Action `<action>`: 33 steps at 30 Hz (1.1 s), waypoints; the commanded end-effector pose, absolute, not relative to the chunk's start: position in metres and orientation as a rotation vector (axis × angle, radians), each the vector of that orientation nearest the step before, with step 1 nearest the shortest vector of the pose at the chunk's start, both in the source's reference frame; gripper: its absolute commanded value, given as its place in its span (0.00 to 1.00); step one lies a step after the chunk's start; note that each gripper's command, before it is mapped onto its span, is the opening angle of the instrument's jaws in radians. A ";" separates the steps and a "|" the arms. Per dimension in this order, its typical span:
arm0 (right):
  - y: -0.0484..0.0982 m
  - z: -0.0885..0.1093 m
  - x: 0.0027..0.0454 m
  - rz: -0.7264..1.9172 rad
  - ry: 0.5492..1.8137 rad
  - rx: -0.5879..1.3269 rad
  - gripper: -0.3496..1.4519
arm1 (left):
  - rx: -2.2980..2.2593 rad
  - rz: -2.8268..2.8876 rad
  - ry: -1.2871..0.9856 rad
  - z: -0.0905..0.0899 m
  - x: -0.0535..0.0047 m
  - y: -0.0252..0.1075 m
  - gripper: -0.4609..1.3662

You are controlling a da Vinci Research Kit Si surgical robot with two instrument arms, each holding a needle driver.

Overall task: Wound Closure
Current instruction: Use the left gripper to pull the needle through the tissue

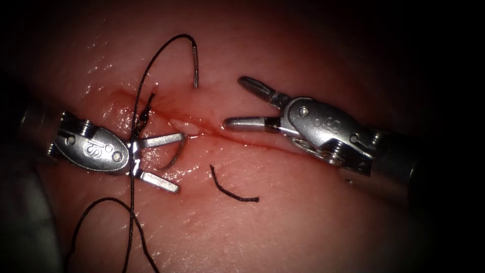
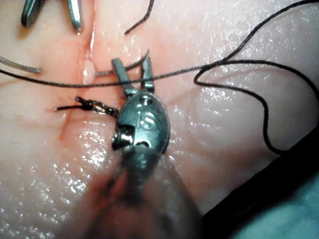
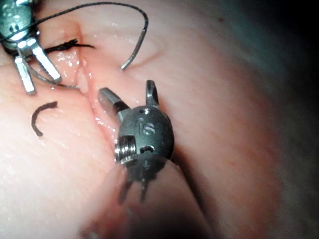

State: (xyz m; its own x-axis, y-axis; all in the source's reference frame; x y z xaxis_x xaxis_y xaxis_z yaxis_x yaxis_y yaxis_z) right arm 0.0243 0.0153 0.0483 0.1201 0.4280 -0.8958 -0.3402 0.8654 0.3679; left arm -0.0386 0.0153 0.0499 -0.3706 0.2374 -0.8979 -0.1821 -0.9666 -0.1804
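Where the tissue (image 1: pixel 303 217) lies nearest you, a short cut end of thread (image 1: pixel 232 193) sits loose on its surface, curled, touching neither tool. Just beyond and to its left, your left arm's tool (image 1: pixel 178 162) has its jaws spread wide and grips nothing. A thin grey arc of the needle (image 1: pixel 195 71) rises out of the tissue between those two jaws. The dark thread (image 1: pixel 132 202) runs across that tool's hinge toward the tissue's near edge. Past it comes the cut (image 1: pixel 242 135), wet with red fluid, with a knot (image 1: pixel 144 117) tied toward its left end. Your right arm's tool (image 1: pixel 234 101) is also wide apart and empty, its nearer jaw tip resting at the cut. Farthest, the needle's thread-bearing end stands out of the tissue beyond the cut.
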 end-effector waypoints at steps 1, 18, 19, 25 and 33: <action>0.015 0.048 0.0243 0.559 1.339 0.083 0.87 | -1.592 2.410 -0.082 0.050 -0.0387 0.015 0.06; 0.015 0.049 0.0241 0.551 1.338 0.085 0.87 | -1.654 2.348 -0.141 0.049 -0.0383 0.017 0.06; 0.015 0.049 0.0241 0.551 1.339 0.085 0.87 | -1.660 2.345 -0.146 0.049 -0.0383 0.017 0.06; 0.014 0.049 0.0241 0.547 1.341 0.083 0.87 | -1.712 2.303 -0.154 0.048 -0.0383 0.017 0.06; 0.014 0.049 0.0239 0.543 1.343 0.083 0.87 | -1.744 2.186 -0.308 0.047 -0.0383 0.017 0.06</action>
